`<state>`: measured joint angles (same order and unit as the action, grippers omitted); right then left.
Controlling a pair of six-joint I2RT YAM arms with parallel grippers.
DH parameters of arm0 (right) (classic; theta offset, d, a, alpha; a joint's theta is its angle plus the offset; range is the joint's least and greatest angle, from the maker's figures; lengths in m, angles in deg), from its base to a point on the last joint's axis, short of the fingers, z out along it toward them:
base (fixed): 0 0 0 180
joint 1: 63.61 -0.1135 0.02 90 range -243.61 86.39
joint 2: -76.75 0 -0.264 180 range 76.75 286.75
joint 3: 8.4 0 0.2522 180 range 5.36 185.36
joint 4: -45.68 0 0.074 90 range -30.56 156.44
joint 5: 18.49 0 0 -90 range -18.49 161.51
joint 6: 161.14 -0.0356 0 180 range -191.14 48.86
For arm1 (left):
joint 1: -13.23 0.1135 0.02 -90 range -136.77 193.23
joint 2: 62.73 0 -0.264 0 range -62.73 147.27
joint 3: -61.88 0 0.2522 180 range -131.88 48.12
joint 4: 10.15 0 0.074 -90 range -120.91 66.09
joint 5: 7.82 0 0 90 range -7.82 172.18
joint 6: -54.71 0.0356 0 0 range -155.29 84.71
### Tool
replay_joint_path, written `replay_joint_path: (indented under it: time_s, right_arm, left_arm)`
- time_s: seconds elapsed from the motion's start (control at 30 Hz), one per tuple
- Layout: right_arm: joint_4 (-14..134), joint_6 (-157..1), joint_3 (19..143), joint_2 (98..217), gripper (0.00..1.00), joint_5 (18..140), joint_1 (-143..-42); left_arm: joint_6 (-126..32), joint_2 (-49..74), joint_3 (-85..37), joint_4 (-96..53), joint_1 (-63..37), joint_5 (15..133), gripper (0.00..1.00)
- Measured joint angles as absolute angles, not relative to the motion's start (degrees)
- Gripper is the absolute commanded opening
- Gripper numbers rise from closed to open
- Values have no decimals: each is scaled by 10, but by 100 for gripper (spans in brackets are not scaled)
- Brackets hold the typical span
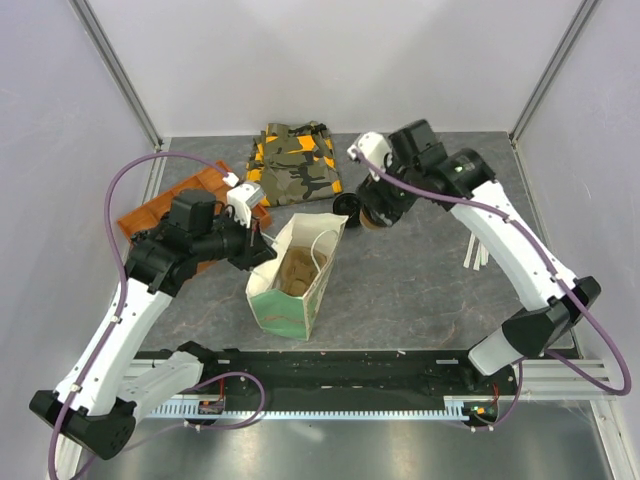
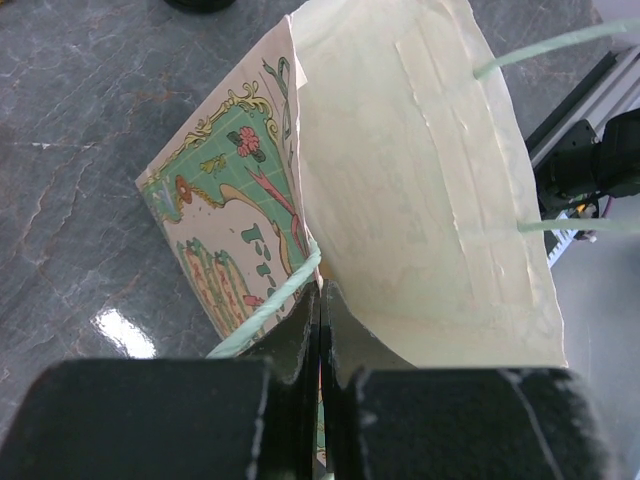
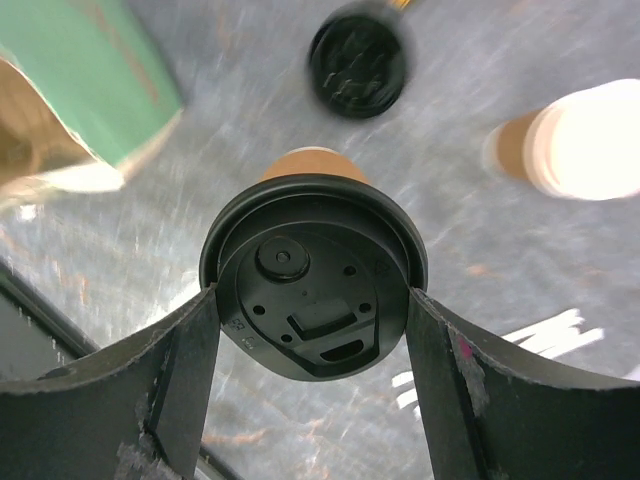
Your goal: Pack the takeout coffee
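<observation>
The takeout coffee, a brown paper cup with a black lid, hangs between my right gripper's fingers, which are shut on the lid's sides above the table. In the top view this gripper is just right of the printed paper bag. The bag stands open at the table's middle. My left gripper is shut on the bag's near rim beside a green handle cord, and in the top view it sits at the bag's left edge.
A loose black lid lies on the table past the cup, also in the top view. A stack of lidless cups lies to the right. A camouflage cloth and an orange tray lie behind. White sticks lie at right.
</observation>
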<state>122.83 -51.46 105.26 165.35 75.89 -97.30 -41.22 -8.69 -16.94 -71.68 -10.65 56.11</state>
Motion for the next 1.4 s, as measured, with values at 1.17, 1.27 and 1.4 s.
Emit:
replay_joint_path:
  time_s: [1.17,1.27,1.4]
  right_arm:
    - [1287,-474,1307,1643,71,893,-1120]
    - [1299,-463,1307,1632,71,892,-1136]
    - [1306,-450,1307,1620,69,891,-1149]
  left_arm:
    - [-408,-37,-223,-694,-181,584,2]
    - [-413,-31,-224,-693,-181,586,2]
    - [-417,-24,-224,-693,-181,587,2]
